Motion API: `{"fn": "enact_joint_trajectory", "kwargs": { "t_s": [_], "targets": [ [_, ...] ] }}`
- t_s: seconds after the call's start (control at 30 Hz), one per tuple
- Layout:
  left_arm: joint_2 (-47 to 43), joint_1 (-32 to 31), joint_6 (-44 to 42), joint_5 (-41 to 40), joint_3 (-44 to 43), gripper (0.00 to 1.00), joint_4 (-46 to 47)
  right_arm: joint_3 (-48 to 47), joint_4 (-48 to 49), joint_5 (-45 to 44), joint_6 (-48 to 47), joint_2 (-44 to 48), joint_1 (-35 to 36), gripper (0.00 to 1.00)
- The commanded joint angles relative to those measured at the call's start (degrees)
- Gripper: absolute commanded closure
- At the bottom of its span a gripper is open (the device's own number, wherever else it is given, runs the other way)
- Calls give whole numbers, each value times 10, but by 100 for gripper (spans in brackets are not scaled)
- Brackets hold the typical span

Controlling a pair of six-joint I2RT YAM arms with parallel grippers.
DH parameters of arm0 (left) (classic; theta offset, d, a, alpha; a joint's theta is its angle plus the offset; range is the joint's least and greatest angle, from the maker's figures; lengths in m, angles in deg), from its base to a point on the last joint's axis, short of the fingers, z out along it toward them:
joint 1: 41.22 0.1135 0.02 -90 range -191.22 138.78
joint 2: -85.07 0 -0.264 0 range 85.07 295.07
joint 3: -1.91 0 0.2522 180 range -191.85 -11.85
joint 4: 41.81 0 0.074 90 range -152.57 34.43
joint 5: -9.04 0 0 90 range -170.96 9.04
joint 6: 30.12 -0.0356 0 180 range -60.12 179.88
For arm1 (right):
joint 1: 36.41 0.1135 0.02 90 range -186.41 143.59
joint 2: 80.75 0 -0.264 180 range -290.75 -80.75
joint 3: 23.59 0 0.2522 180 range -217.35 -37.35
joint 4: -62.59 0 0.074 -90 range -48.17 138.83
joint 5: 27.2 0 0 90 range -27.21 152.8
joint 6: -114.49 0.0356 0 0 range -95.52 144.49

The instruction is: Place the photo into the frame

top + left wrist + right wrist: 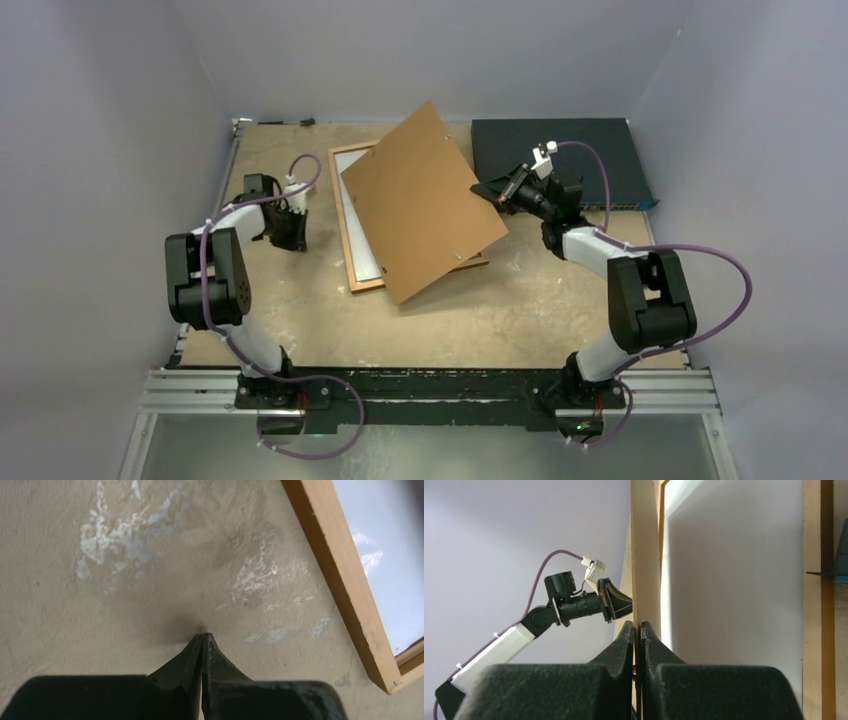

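Overhead view of a tan surface with two robot arms. An orange-brown wooden frame lies flat near the centre. A plain white sheet fills the part of its opening that shows, probably the photo lying face down with its blank back up. A brown backing board is tilted and skewed above the frame, covering most of it. The right end effector is clenched on the board's thin right edge, near a dark blue box at the far right. The left end effector is clenched on nothing, its tips down at the bare surface just left of the frame. Several things look likely to go wrong. The pinch on so narrow an edge could let the board swing or slip, and a drop would knock the sheet askew in the opening. The board is rotated against the frame, so lowering it as it hangs would leave its corners riding on the rails instead of seating. The left tips sit so low that a sideways move might scrape the surface or nudge the rail. Several things are hidden: the printed side of the sheet, and most of the opening and the right rail under the board. It is also unclear whether the sheet lies square and whether the board's near corner touches the frame.
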Motion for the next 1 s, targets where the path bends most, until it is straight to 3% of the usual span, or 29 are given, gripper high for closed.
{"fn": "enact_joint_trajectory", "kwargs": {
  "t_s": [0.0,0.23,0.63,0.97],
  "targets": [
    [-15,17,-3,24,-46,99,-70,-17,92,-14,24,0,-1,100],
    [-18,21,13,37,-76,97,-81,-18,144,-23,54,-35,5,100],
    [-3,22,13,29,-56,97,-61,-37,197,-51,94,-102,36,100],
    [-6,22,11,29,-47,97,-56,-58,196,-80,80,-124,46,100]
  ]
}}
